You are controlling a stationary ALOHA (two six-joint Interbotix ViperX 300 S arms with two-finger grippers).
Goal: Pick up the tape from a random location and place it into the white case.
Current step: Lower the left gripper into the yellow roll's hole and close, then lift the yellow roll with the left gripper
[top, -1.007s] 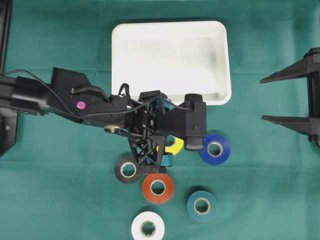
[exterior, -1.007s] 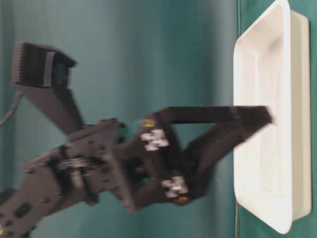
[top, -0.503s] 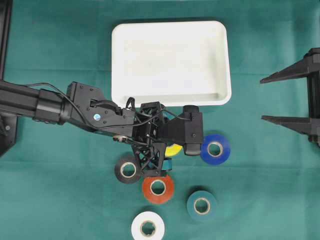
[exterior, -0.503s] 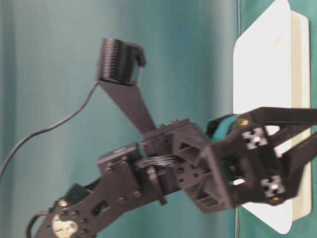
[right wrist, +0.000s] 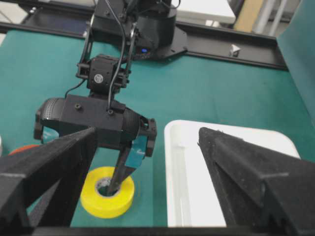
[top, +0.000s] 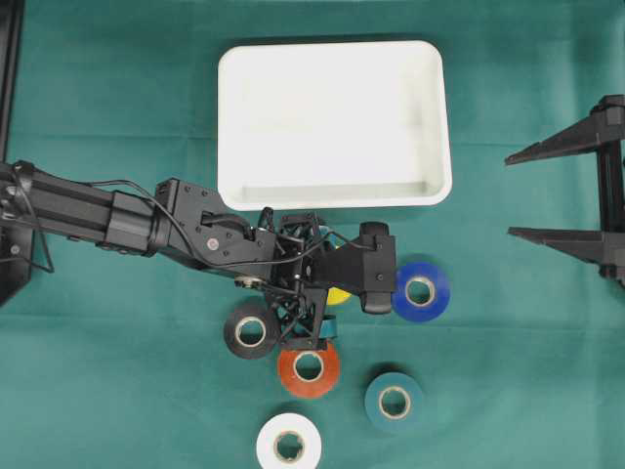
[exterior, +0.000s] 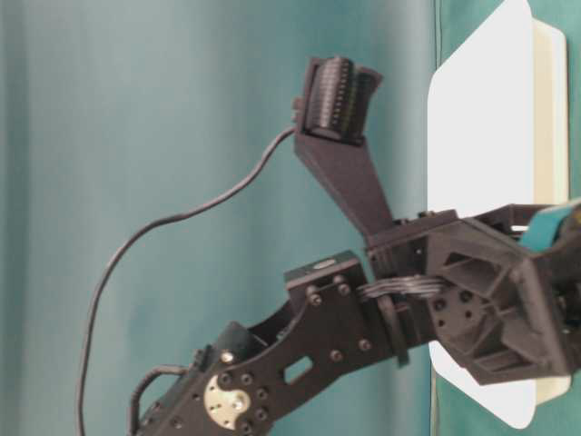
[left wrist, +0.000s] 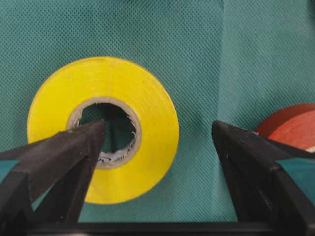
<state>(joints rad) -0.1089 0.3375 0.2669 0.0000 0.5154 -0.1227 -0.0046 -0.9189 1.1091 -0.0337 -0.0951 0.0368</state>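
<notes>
Even, bright light falls from above, and shadows on the green cloth [top: 117,371] are soft and short. The white case [top: 332,122] is nearly overexposed, blank white in the table-level view. That view is sideways and soft; the left-wrist close-up blurs the hand's near fingers [left wrist: 54,162].

A green cloth-covered table [top: 117,371] carries the white plastic case [top: 332,59]; below it lie yellow [left wrist: 142,103], blue [top: 437,293], black [top: 234,342], red [top: 327,376], teal [top: 376,405] and white [top: 269,435] tape rolls.
</notes>
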